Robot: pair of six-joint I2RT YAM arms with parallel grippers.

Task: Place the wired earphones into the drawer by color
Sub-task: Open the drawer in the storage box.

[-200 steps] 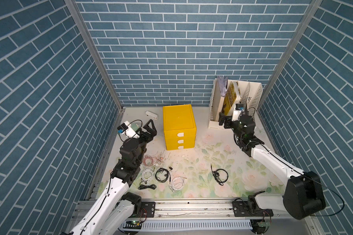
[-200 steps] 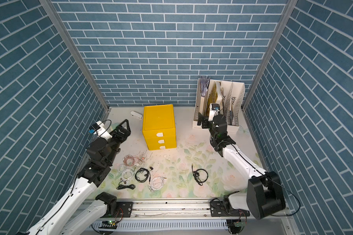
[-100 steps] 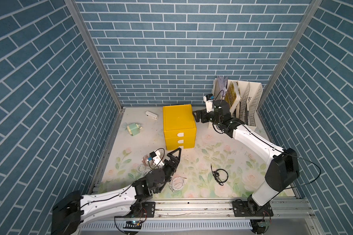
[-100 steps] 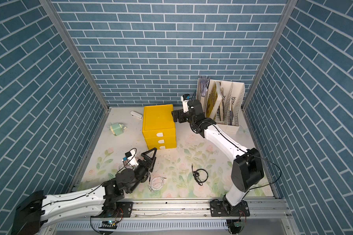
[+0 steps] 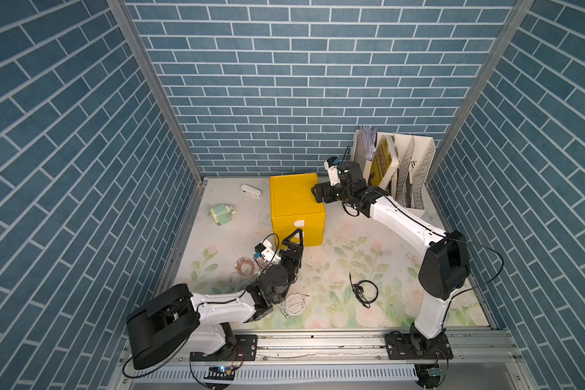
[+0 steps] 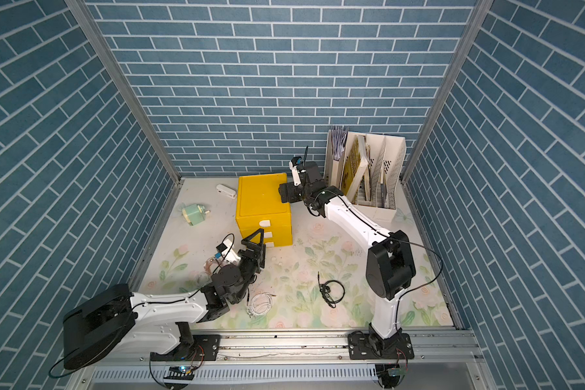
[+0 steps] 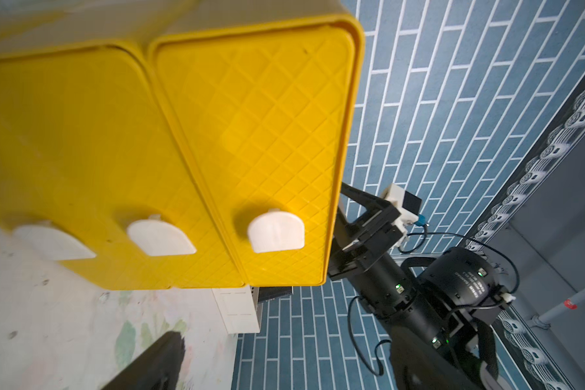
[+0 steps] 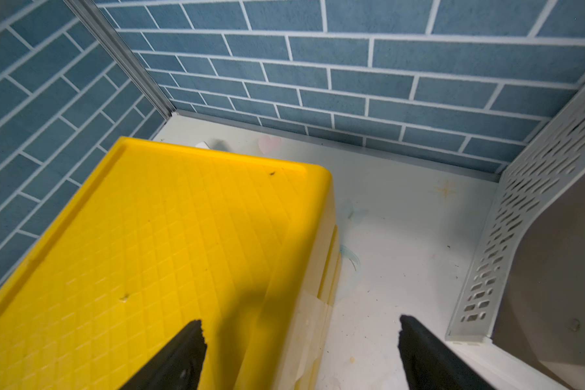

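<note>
1. Worktop point(image 5: 402, 270): floral-patterned surface, enclosed by blue brick panels point(image 5: 301, 84) on the left, right and far sides.
2. Right arm point(image 5: 399, 219): reaches from its near-right base toward the far centre. The right gripper point(image 8: 301, 351) is at the top right edge of the yellow cabinet point(image 5: 293, 192). Its jaws are spread wide, one above the cabinet's top and the other out past its right side. They pinch nothing.
3. Left arm point(image 5: 223, 307): extends from its near-left base toward the centre. The left gripper point(image 5: 289, 241) sits just in front of the cabinet's lower drawer fronts, jaws spread wide and empty.
4. File rack point(image 5: 419, 175): white and slotted, in the far right corner, with books and papers standing in it.
5. Yellow cabinet: upright at far centre. Its three stacked drawers point(image 7: 250, 135) are all pushed in, each with a white tab handle point(image 7: 276, 231).
6. Earphones: all visible coils lie on the worktop, outside the drawers.
   - A black coil point(image 5: 363, 292) lies near, right of centre, well apart from the cabinet.
   - A white coil point(image 5: 294, 304) lies just right of the left arm's wrist.
   - A pinkish-copper coil point(image 5: 245, 266) lies just left of that wrist.
7. Small items: a green device point(image 5: 221, 213) lies at far left. A white oblong item point(image 5: 250, 191) lies farther back, left of the cabinet.
</note>
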